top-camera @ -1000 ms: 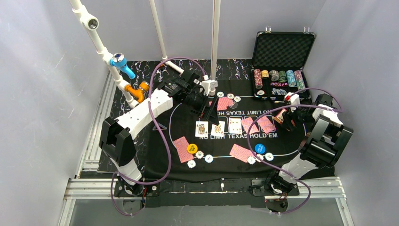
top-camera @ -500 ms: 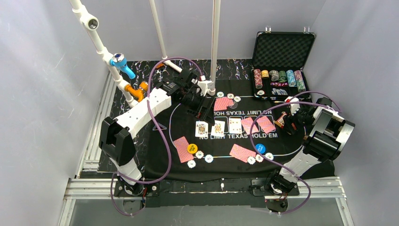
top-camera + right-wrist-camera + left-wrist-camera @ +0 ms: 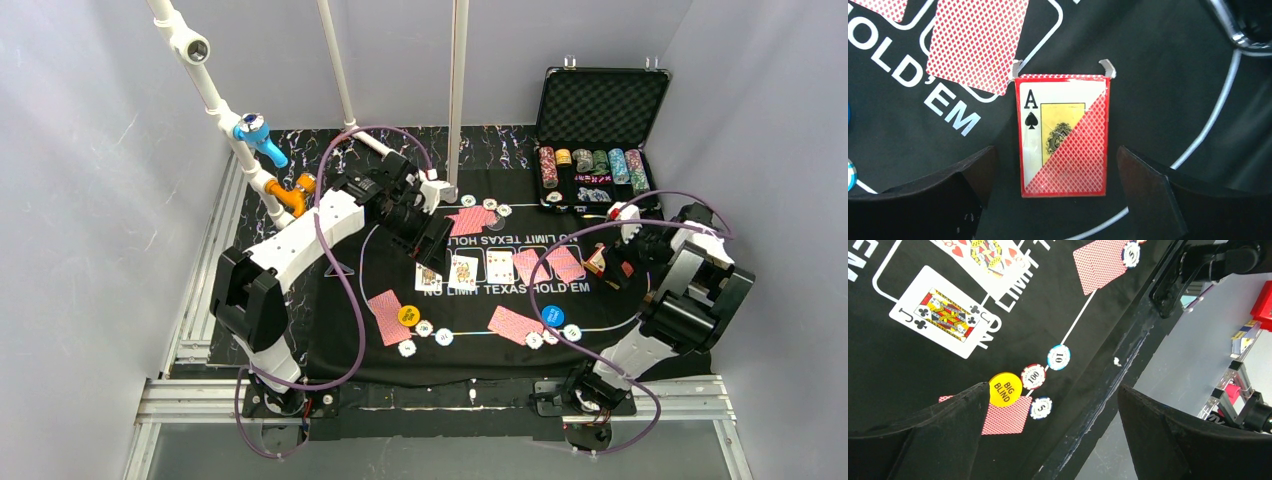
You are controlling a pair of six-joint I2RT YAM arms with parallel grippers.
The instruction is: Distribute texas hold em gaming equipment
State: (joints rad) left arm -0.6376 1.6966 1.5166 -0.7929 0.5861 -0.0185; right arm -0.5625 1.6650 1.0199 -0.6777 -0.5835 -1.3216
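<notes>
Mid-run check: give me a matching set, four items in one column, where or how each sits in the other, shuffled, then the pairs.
Items
1. yellow Big Blind button
2. jack of clubs
3. ace-of-spades card box
4. stacked chips

Places
A. standing in the open case
B. between the fingers of the open right gripper, touching neither
C. face up on the mat
D. at the edge of a red-backed card, touching it

Pairs: 1-D, 2-C, 3-B, 4-A

Black felt mat (image 3: 470, 357): face-up cards (image 3: 464, 272) mid-row, red-backed cards (image 3: 385, 318), chips (image 3: 444, 337), yellow disc (image 3: 407, 315), blue disc (image 3: 552, 315) near edge; case (image 3: 600, 105) far-right corner.
</notes>
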